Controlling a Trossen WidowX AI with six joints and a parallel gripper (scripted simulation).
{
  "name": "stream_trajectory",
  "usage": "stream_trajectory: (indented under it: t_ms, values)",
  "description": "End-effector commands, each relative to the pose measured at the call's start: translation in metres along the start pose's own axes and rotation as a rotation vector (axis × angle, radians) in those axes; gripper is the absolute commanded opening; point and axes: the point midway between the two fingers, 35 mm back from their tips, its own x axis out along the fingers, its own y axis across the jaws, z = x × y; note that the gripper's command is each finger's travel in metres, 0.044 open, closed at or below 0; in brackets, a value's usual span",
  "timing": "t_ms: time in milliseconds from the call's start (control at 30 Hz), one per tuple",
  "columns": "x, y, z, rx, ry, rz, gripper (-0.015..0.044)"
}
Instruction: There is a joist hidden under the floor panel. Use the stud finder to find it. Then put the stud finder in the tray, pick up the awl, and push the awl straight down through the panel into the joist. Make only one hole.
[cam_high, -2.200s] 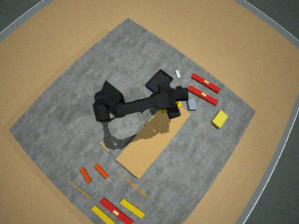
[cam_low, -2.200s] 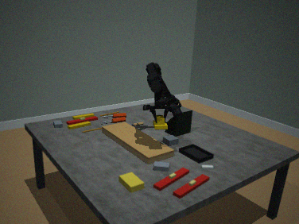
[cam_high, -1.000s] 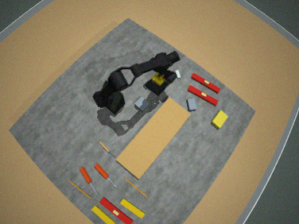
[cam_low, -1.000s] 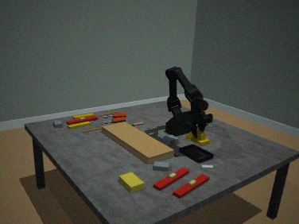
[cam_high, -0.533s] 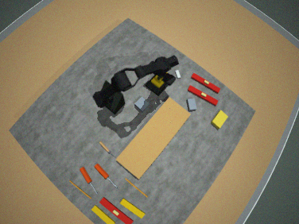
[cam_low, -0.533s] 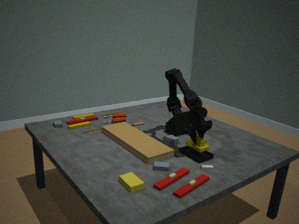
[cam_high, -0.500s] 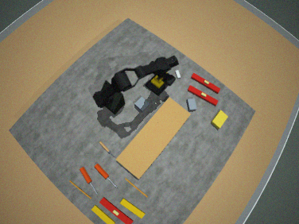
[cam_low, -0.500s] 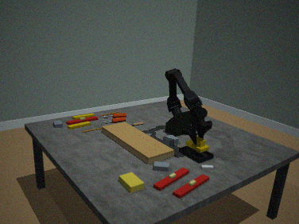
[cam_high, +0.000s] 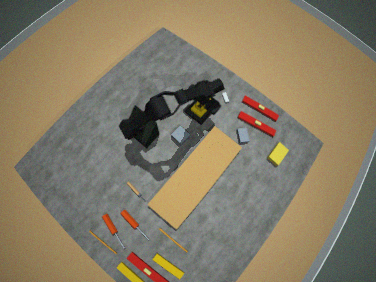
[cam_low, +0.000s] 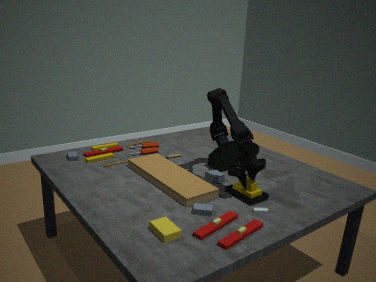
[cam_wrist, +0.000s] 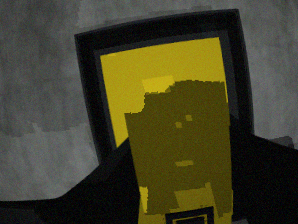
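My gripper (cam_high: 201, 107) (cam_low: 247, 181) (cam_wrist: 173, 133) is shut on the yellow stud finder (cam_high: 200, 111) (cam_low: 248, 188) (cam_wrist: 162, 86). It holds the stud finder inside the black tray (cam_low: 259, 199) (cam_wrist: 87, 96), at or just above the tray's floor. The tan floor panel (cam_high: 195, 175) (cam_low: 170, 177) lies flat beside the tray, with no hole that I can see. The awl (cam_high: 134, 189) (cam_low: 173, 155), with a wooden handle, lies on the table by the panel's other end, away from the gripper.
Two grey blocks (cam_high: 179, 134) (cam_high: 243, 135) lie near the panel's end by the tray. Two red levels (cam_high: 260, 108) (cam_high: 256, 123), a yellow block (cam_high: 278, 153) and a small white piece (cam_high: 226, 97) lie beyond it. Orange screwdrivers (cam_high: 110, 223) (cam_high: 129, 218) and coloured bars (cam_high: 147, 270) lie at the far end.
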Motion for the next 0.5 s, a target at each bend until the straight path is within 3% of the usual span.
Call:
stream_trajectory:
  t_ms: [0, 333, 467]
  values:
    - [0.004, -0.001, -0.001, -0.003, -0.001, -0.007, 0.0]
    - [0.015, -0.001, -0.004, -0.003, -0.001, -0.007, 0.0]
    - [0.013, 0.0, -0.004, 0.0, 0.0, -0.001, 0.0105]
